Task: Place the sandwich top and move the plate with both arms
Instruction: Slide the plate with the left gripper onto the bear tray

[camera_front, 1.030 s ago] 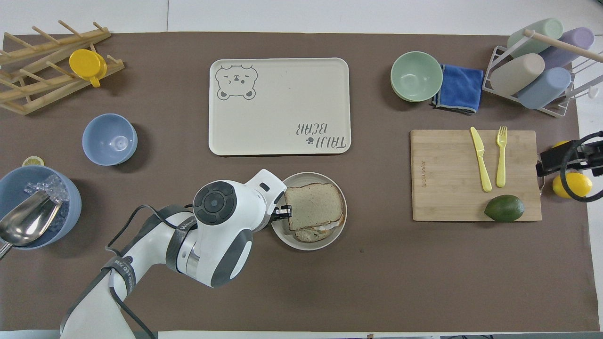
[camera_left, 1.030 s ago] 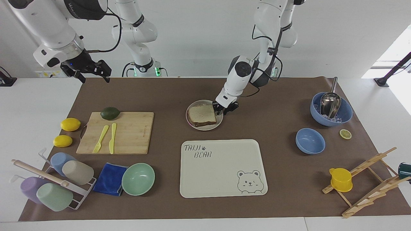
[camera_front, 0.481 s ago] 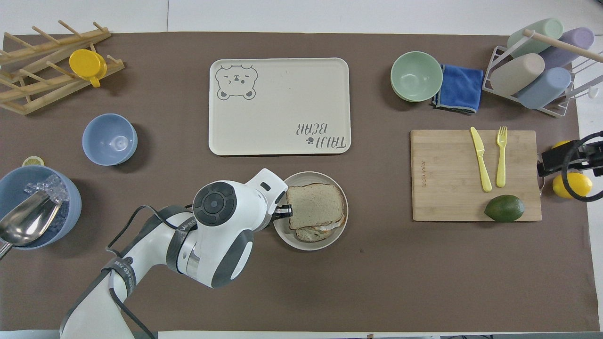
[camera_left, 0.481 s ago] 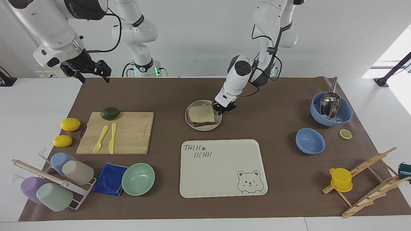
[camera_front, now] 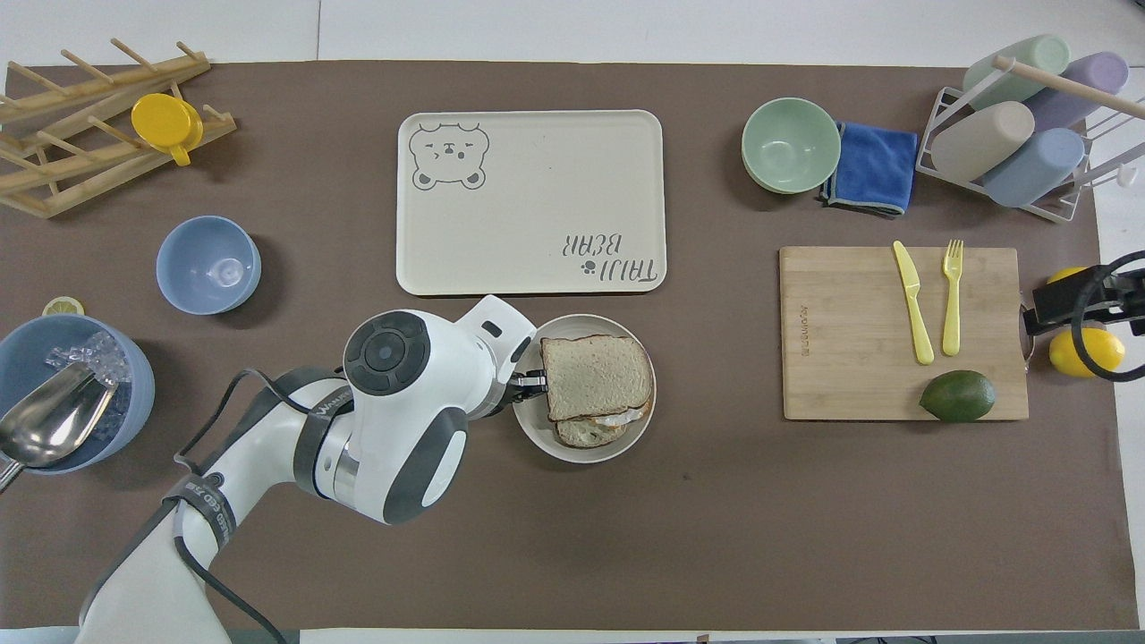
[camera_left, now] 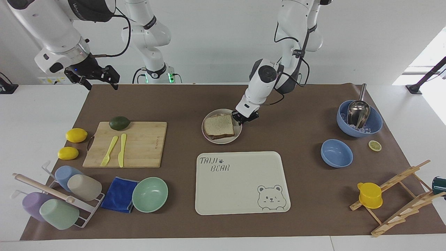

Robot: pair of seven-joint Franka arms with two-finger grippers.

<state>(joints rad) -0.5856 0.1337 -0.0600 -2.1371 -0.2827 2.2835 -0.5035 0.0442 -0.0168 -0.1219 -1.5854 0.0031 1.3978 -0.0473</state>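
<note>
Resting on the sandwich, the sandwich top is already placed on the plate, just nearer the robots than the tray; left gripper is clamped on the rim, right gripper waits spread apart over the table's edge, so moving the plate remains

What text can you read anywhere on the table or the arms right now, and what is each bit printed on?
"TAIJI BEAR", with a paw print after TAIJI: on the cream tray, beside a bear drawing.
Small burned-in mark on the wooden cutting board: too small to read.
Lettering on the band round the left arm: too blurred to read.
Dark lettering on the right arm: not legible.
No other readable text.
</note>
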